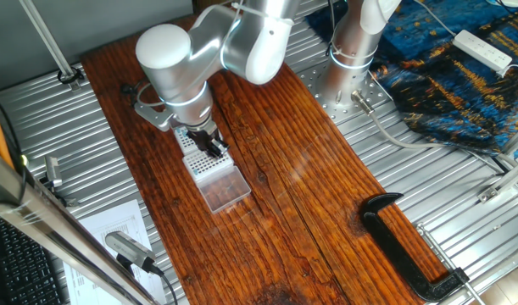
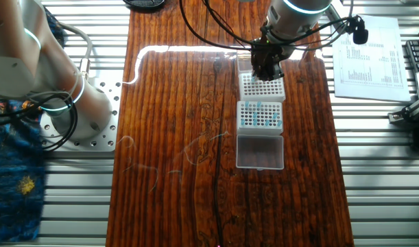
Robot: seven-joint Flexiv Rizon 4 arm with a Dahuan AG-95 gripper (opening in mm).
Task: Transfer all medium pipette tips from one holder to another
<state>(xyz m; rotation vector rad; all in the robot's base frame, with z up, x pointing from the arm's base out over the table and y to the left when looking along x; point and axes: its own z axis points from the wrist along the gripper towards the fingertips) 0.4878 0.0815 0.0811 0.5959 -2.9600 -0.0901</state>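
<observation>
My tool (image 2: pixel 266 71) hangs over the white rack (image 2: pixel 262 87), upper centre; its grip I cannot tell. The medium pipette tips (image 2: pixel 259 114) sit just below in the blue-dotted rack (image 2: pixel 245 126). I'd descend dead vertical, centred on one hole.

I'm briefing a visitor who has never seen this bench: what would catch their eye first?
Probably the bulky silver-white robot arm bent over the reddish-brown wooden board, its black two-finger gripper down at a white perforated tip rack. Beside that rack sits a second one dotted with tiny teal-blue pipette tips, then a clear plastic lid. A black C-clamp grips the board's edge.
</observation>
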